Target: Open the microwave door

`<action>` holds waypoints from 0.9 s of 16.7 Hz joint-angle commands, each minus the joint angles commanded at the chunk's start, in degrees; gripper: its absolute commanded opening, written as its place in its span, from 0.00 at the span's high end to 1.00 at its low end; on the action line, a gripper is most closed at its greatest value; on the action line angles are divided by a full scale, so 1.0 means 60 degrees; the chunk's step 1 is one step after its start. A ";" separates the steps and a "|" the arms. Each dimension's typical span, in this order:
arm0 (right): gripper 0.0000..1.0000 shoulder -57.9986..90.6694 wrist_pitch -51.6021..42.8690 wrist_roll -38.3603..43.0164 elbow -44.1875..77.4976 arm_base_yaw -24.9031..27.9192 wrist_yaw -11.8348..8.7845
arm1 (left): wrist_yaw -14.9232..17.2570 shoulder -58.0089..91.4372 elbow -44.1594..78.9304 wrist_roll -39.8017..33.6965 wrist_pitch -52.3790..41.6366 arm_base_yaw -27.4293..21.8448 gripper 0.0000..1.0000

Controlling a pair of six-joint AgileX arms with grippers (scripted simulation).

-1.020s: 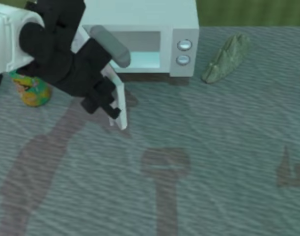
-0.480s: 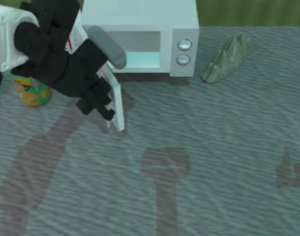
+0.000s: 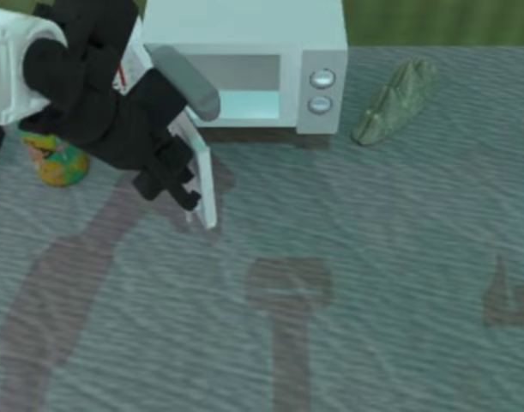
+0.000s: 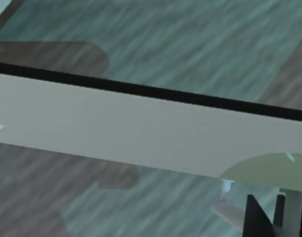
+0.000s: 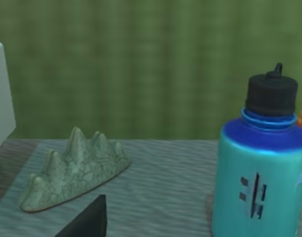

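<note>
The white microwave (image 3: pixel 244 26) stands at the back of the table with its cavity (image 3: pixel 240 86) exposed. The microwave door (image 3: pixel 207 176) is swung out toward the table's front and shows edge-on as a thin white strip. My left gripper (image 3: pixel 191 199) is at the door's free edge, shut on it. In the left wrist view the door (image 4: pixel 141 128) crosses as a wide grey band, and the left gripper (image 4: pixel 277 219) has dark fingers (image 4: pixel 254 222) either side of a pale strip. My right arm is outside the top view; only one dark fingertip (image 5: pixel 91 222) shows.
The knob panel (image 3: pixel 322 90) is at the microwave's right. A green ridged ceramic piece (image 3: pixel 397 99) lies right of it. A yellow-green round object (image 3: pixel 57 159) sits under my left arm. A blue bottle (image 5: pixel 262 168) with a black cap stands near my right gripper.
My left gripper and the door's free edge have shifted slightly to the left over the last second, swinging the door a little wider. Almost nothing moved in the last half second.
</note>
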 joint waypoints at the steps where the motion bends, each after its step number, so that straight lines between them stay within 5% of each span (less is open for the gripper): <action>1: 0.00 0.0000 0.0000 0.0000 0.0000 0.0000 0.0000 | 0.0000 0.0000 0.0000 0.0000 0.0000 0.0000 1.00; 15: 0.00 0.0000 0.0000 0.0000 0.0000 0.0000 0.0000 | 0.0251 -0.0013 0.0025 0.0531 -0.0183 0.0170 1.00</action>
